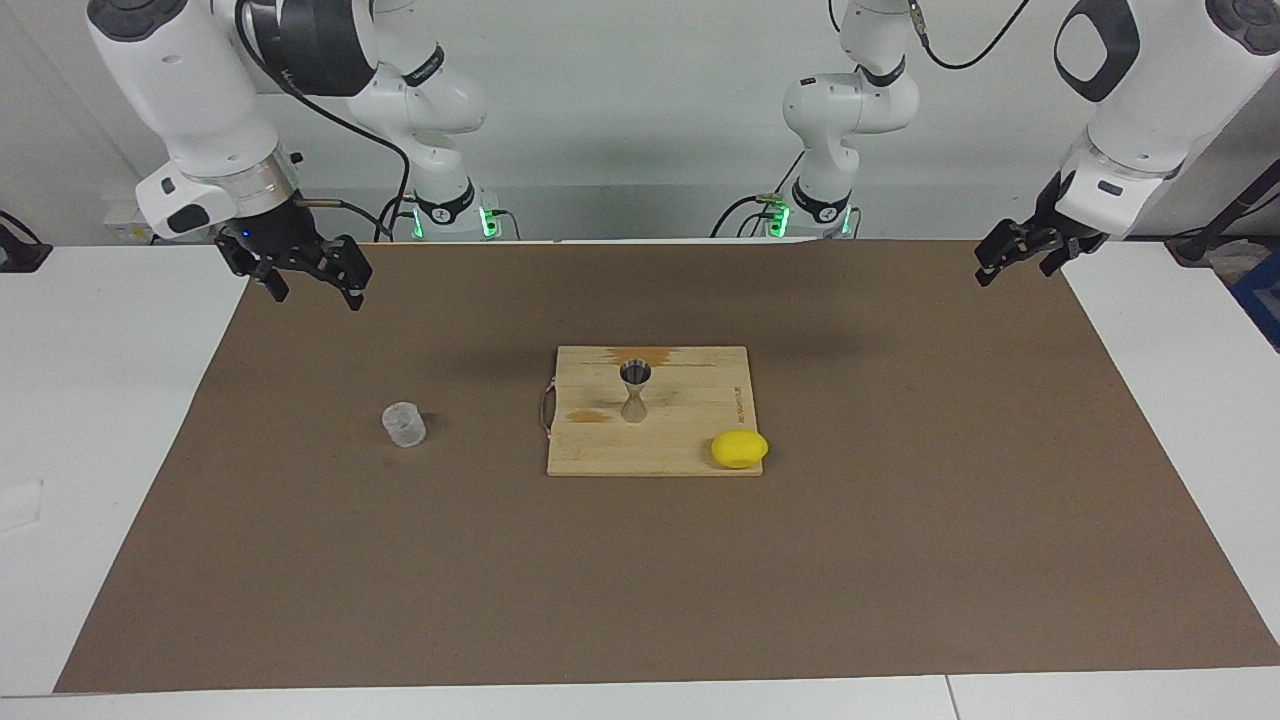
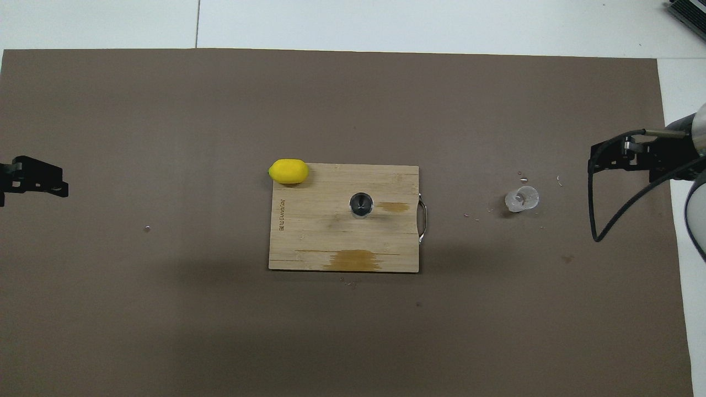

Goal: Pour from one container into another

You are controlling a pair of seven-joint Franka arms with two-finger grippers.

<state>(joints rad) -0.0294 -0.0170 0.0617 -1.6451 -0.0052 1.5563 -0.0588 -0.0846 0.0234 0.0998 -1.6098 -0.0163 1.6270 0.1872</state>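
Observation:
The small clear ribbed cup (image 1: 404, 424) stands upright on the brown mat, toward the right arm's end of the table; it also shows in the overhead view (image 2: 521, 198). The steel hourglass jigger (image 1: 636, 392) stands upright in the middle of a wooden cutting board (image 1: 690, 380); from overhead its open mouth shows (image 2: 361, 204). My right gripper (image 1: 315, 288) is raised over the mat's edge at the right arm's end, open and empty, apart from the cup (image 2: 593, 160). My left gripper (image 1: 1015, 270) waits raised over the mat's edge at the left arm's end, open and empty (image 2: 59, 186).
A yellow lemon (image 1: 739, 448) lies at the board's corner farthest from the robots, toward the left arm's end (image 2: 288, 171). The board (image 2: 309, 231) has a metal handle (image 2: 423, 220) on the side facing the cup. Small drops lie on the mat around the cup.

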